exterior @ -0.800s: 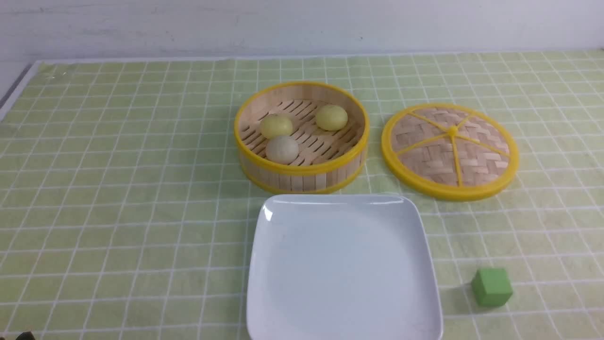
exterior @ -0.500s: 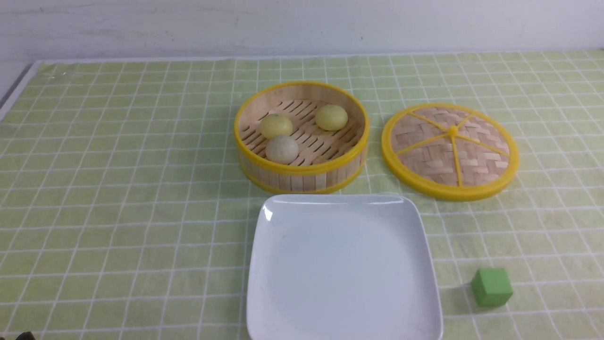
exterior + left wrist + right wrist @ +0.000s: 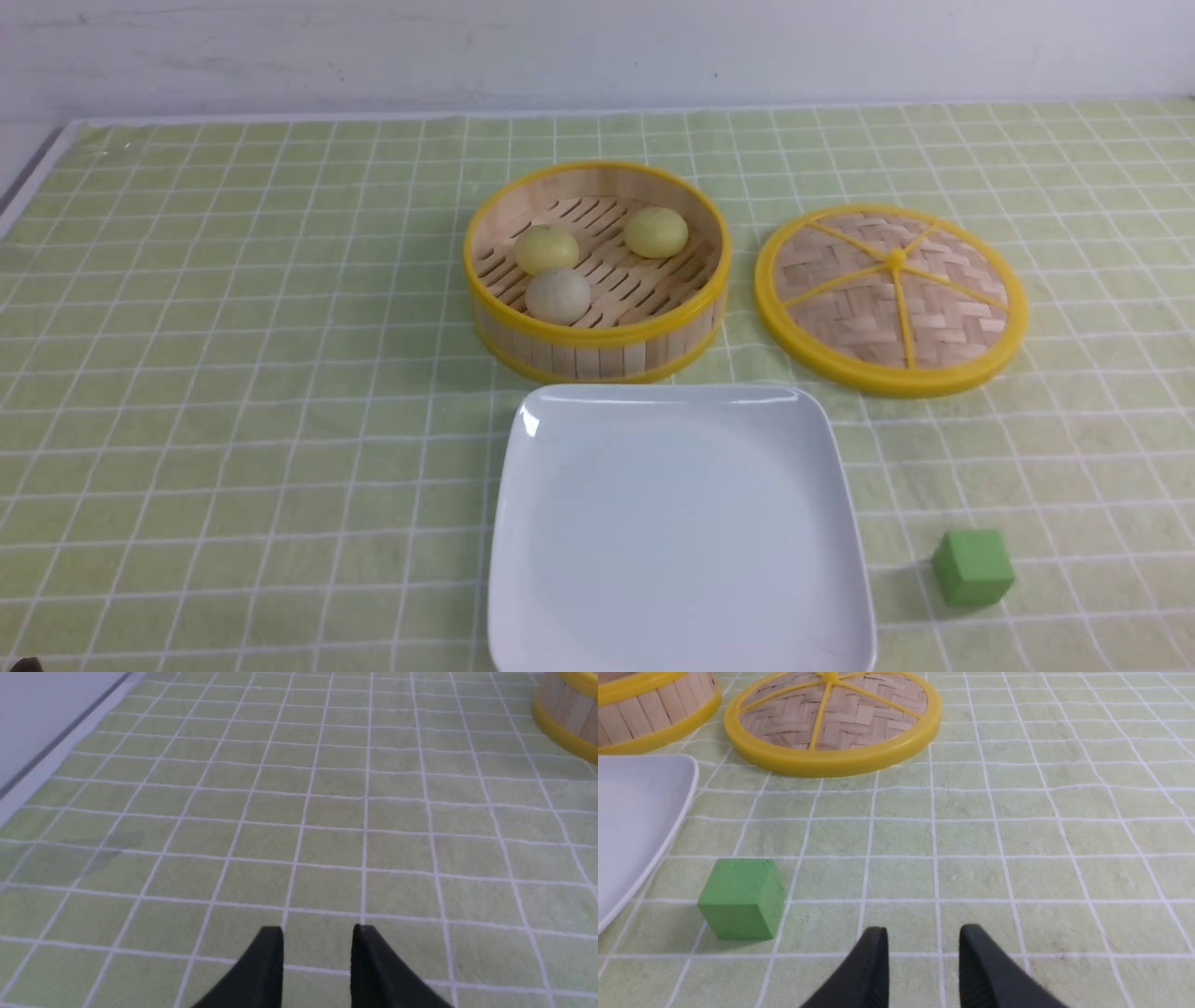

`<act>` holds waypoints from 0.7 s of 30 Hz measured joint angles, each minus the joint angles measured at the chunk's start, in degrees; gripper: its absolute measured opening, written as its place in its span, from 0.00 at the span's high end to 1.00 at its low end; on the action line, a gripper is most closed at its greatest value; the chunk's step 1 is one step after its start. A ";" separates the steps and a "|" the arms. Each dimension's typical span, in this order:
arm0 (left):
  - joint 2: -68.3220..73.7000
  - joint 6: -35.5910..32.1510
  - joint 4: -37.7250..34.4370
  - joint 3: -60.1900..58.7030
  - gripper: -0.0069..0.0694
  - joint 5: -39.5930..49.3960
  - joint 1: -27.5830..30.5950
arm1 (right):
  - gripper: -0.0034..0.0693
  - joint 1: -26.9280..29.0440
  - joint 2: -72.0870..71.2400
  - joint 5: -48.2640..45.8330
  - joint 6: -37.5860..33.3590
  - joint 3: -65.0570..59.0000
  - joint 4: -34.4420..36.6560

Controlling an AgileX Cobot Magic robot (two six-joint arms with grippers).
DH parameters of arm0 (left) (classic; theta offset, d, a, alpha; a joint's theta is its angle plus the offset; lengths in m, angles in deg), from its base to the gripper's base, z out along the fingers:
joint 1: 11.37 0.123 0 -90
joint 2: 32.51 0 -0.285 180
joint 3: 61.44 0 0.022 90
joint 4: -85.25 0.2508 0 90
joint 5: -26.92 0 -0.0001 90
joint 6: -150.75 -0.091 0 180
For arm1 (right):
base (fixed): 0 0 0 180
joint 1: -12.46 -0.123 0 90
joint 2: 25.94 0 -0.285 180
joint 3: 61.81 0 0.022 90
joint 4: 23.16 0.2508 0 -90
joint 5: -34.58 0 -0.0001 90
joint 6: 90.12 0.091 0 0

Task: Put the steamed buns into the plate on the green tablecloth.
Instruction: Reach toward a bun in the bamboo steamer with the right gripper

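Your left pincer (image 3: 317, 933) stands slightly open. Its two black fingers (image 3: 268, 970) are parted by a narrow gap, and only the green tablecloth (image 3: 233, 392) shows through it. It has hold of nothing. Whether the fingertips touch the cloth or hang above it, you cannot tell from its wrist view. The yellow-banded wall of the steamer basket (image 3: 597, 350) shows at the edge of that view, well apart from the fingers.

Your right pincer (image 3: 923, 933) is set much the same, its fingers parted by a narrow gap with bare cloth between them and nothing gripped. The green cube (image 3: 973, 567) sits near it on the cloth, clear of both fingers, between the pincer and an edge of the plate (image 3: 667, 394).

In the front view the three steamed buns (image 3: 558, 295) all lie inside the steamer basket, just above the centre of the frame. The greyish-white bun (image 3: 558, 295) sits nearest the basket's lower wall, touching or just beside one pale yellow bun (image 3: 547, 249) above it. The other pale yellow bun (image 3: 655, 231) lies apart, toward the upper right of the basket floor. The plate fills the lower centre of the frame, directly below the basket, with its top edge just beside the basket's wall. The woven lid (image 3: 892, 289) lies flat on the cloth to the right of the basket, near it but apart, and the cube is in the lower right of the frame.
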State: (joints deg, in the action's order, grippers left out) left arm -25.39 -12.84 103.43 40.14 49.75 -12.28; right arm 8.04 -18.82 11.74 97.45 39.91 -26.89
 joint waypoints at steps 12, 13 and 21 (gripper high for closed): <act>0.00 -0.02 6.44 -0.18 0.59 0.36 0.00 | 0.62 0.00 0.00 0.00 0.00 0.00 0.00; 0.00 -0.02 6.56 -0.18 0.59 0.36 0.00 | 0.62 0.00 0.00 0.00 0.00 0.00 0.00; 0.00 -0.02 6.75 -0.18 0.59 0.36 0.00 | 0.62 0.00 0.00 0.00 0.00 0.00 0.00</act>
State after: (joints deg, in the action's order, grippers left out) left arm -25.39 -12.85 110.18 39.96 50.11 -12.28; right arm 8.04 -18.82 11.74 97.45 39.91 -26.89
